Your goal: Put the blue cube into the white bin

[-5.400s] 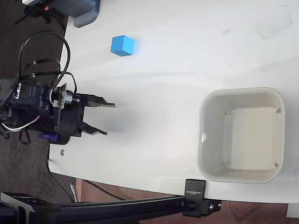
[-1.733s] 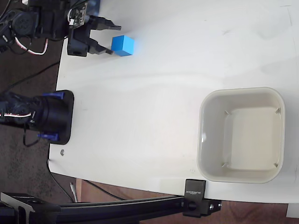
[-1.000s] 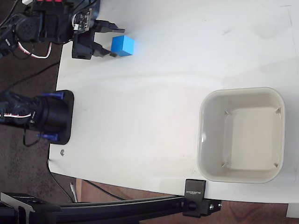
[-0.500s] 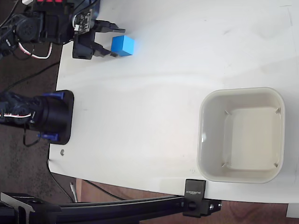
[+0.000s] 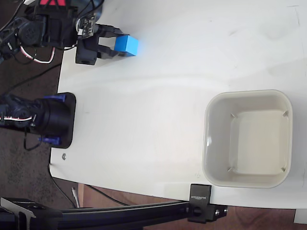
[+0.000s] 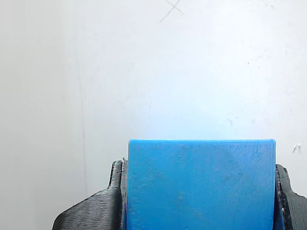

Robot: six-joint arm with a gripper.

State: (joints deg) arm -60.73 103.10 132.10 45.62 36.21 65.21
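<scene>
My gripper (image 5: pixel 116 44) sits at the top left of the table (image 5: pixel 168 72) in the fixed view, fingers pointing right. It's pinching the blue cube (image 5: pixel 126 45): one black finger above the cube, one below, both against its sides. The wrist view confirms it, with the blue cube (image 6: pixel 201 184) filling the lower middle of the frame and a black finger (image 6: pixel 103 206) flush on its left face and another just showing at the right edge. My gripper (image 6: pixel 199 201) is closed on the cube, no gap visible on either side. Can't tell from either view whether the cube is resting on the table or raised off it.

The white bin (image 5: pixel 209 143) is at the right side of the table in the fixed view, toward the lower edge, well apart from the cube. It stands upright, open side toward the camera, inside bare. Only plain white tabletop lies between cube and bin.

My arm's base (image 5: pixel 53 120) is at the left table edge, below the gripper in the fixed view. A black bracket (image 5: pixel 201 208) is clamped on the bottom edge of the table, just below the bin's left corner.
</scene>
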